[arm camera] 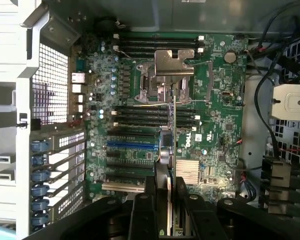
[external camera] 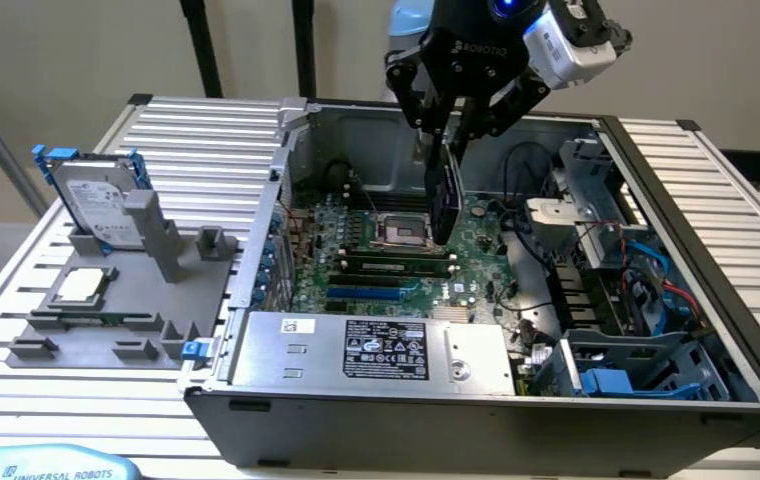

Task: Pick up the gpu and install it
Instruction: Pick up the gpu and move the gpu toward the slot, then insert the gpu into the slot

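Your gripper (external camera: 458,125) hangs over the open computer case (external camera: 700,300), closed on the top edge of the gpu (external camera: 444,195). The card hangs upright and edge-down inside the case, above the green motherboard (external camera: 353,285). In the exterior view its lower end lies near the CPU socket (external camera: 400,232). You cannot tell from there whether the card touches the board.

From the wrist camera you look straight down the card. It appears as a thin strip running out from between the two black fingers (arm camera: 182,200), with a silver bracket at its far end. Its line crosses the rows of black slots (arm camera: 140,115) and passes just beside a silver finned heatsink (arm camera: 190,172). A blue slot (arm camera: 132,145) lies on the opposite side of the card from the heatsink.

A grey power supply (external camera: 380,350) with a black label sits along the near wall of the case. Black, red and blue cables (external camera: 647,270) run through the bays at the exterior view's right.

Outside the case, at the exterior view's left, a grey holder (external camera: 127,335) rests on the slatted metal table (external camera: 193,130). It carries a silver hard drive (external camera: 93,205) with blue rails, propped on edge. A square silver CPU chip (external camera: 83,285) lies flat just in front of it. Both are well apart from the gripper.
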Motion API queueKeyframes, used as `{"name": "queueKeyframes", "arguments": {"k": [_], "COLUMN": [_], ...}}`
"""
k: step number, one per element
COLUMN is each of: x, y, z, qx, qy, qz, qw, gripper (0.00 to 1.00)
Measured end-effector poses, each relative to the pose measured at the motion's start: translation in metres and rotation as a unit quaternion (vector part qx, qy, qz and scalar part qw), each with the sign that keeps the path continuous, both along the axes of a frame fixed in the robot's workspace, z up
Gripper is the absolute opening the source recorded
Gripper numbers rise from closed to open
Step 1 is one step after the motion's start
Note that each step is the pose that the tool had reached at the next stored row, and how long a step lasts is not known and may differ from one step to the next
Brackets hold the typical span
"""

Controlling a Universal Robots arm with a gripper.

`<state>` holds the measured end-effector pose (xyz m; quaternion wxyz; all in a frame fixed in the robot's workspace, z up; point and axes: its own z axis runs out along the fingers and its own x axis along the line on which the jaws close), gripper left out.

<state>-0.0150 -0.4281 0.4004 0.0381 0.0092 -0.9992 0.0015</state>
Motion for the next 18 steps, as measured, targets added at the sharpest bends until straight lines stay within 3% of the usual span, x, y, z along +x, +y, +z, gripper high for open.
{"name": "queueKeyframes", "arguments": {"k": [14,18], "x": [0.0,0.0], "y": [0.0,0.0], "z": [0.0,-0.001], "qx": [0.0,0.0], "qy": [-0.0001,-0.0003], "qz": [0.001,0.036], "qw": [1.0,0.9994], "gripper": [0.27,0.27]}}
